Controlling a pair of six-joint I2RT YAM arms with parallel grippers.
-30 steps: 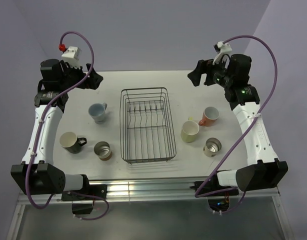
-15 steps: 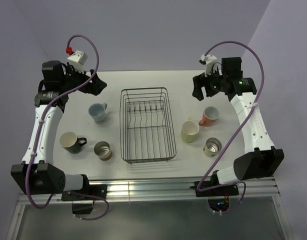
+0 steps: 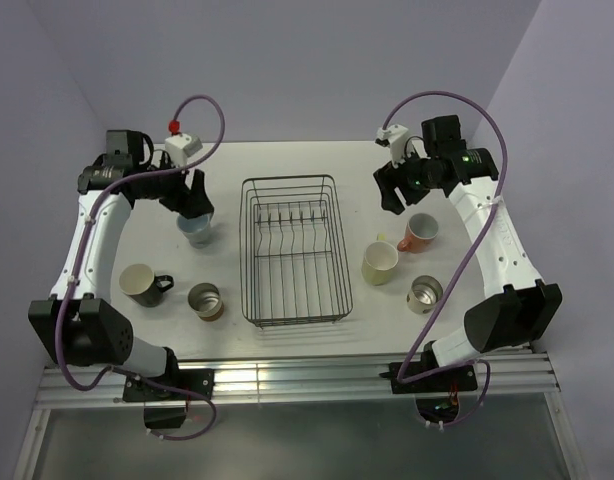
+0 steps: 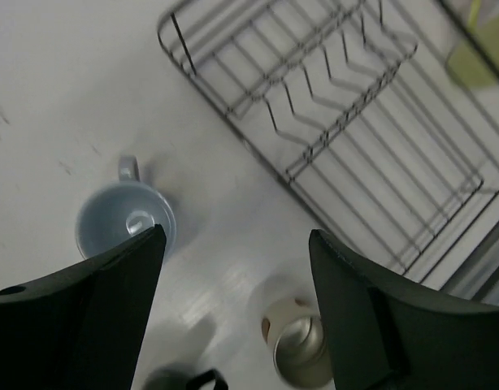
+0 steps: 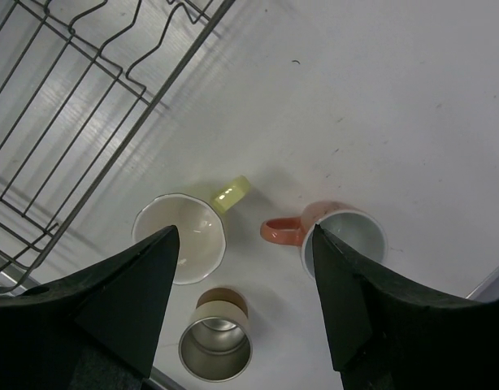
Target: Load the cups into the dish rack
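Observation:
The black wire dish rack (image 3: 290,182) stands mid-table with no cups in it. Left of it are a pale blue-grey cup (image 3: 196,231), a black cup (image 3: 139,284) and a tan tumbler (image 3: 205,300). Right of it are a pale yellow mug (image 3: 380,263), a salmon-pink mug (image 3: 421,232) and a second tan tumbler (image 3: 424,294). My left gripper (image 3: 195,200) hangs open and empty over the blue cup (image 4: 123,227), with the tumbler (image 4: 302,349) below it. My right gripper (image 3: 389,190) hangs open and empty above the yellow mug (image 5: 180,236), pink mug (image 5: 343,240) and tumbler (image 5: 215,345).
The rack shows in the left wrist view (image 4: 355,122) and in the right wrist view (image 5: 71,122), close beside each gripper. The table's near edge with a metal rail (image 3: 297,375) runs below the cups. Purple walls close in the back and sides.
Both arms swung inward from the far table corners. The left gripper moved right and down over the blue cup. The right gripper moved left and down near the pink and yellow mugs.

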